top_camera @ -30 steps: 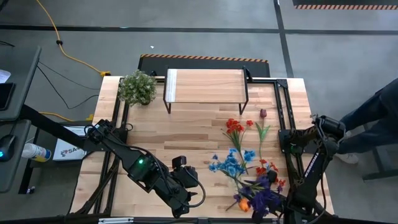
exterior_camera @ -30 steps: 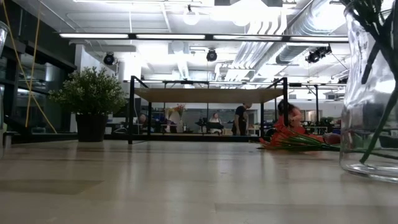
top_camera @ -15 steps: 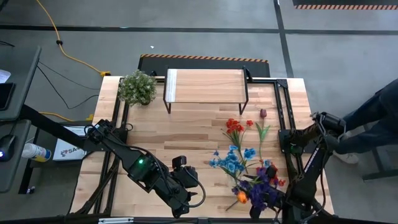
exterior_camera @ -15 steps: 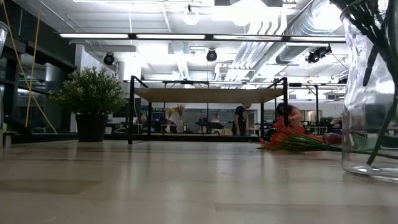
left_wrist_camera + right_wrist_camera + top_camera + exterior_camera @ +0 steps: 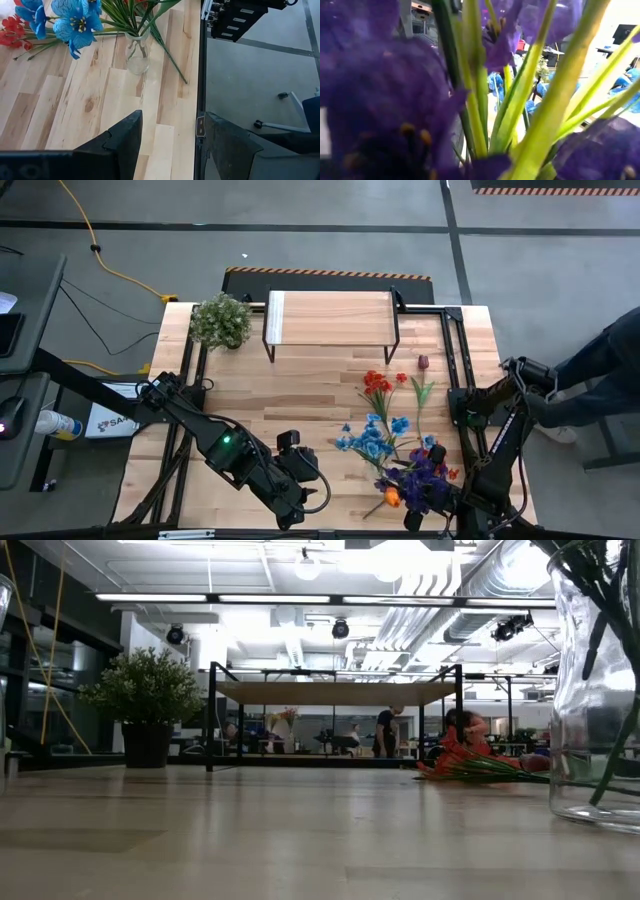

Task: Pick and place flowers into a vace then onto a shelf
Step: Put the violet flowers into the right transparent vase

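A clear glass vase (image 5: 137, 55) stands near the table's right front corner, with green stems in it (image 5: 595, 600). Purple blooms (image 5: 422, 480) and an orange tulip (image 5: 392, 498) crowd above it, and blue blooms (image 5: 370, 442) lean out toward the left. My right gripper (image 5: 436, 500) is buried in the purple bunch; its wrist view shows only petals and stems (image 5: 480, 100). Red flowers (image 5: 378, 385) and a dark red tulip (image 5: 423, 363) lie flat on the table. My left gripper (image 5: 172, 120) hovers open to the left of the vase (image 5: 312, 480), holding nothing. The shelf (image 5: 330, 318) stands at the far edge.
A bushy potted plant (image 5: 221, 320) stands at the far left, beside the shelf. Black frame rails (image 5: 458, 370) run along the table's right side. A person's leg (image 5: 600, 365) shows beyond the right edge. Bare wood lies between the shelf and my left arm.
My right gripper has crept up and toward the far edge. The purple bunch and the orange tulip have shifted the same way, and the stems in the vase have swayed a little. The vase stays on the table.
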You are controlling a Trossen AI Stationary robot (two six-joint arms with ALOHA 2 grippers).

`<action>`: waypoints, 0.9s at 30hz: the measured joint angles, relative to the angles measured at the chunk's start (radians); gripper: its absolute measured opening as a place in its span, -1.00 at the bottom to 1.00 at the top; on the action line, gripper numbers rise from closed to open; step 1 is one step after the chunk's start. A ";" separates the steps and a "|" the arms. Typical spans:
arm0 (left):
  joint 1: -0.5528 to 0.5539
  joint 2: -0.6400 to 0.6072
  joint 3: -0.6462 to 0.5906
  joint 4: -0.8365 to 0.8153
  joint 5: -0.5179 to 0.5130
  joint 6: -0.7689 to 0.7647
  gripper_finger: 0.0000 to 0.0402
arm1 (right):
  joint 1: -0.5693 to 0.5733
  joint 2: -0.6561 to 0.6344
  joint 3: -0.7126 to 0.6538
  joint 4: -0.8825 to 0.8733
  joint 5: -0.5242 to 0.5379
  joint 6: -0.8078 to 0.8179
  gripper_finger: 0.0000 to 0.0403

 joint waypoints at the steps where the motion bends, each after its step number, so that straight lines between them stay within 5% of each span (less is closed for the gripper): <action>1: 0.000 0.000 0.000 0.000 -0.001 0.000 0.22 | 0.000 0.000 0.000 0.000 0.000 -0.002 0.02; 27: 0.000 0.000 0.000 0.000 -0.002 0.000 0.22 | 0.001 0.000 0.000 0.000 -0.035 -0.051 -0.05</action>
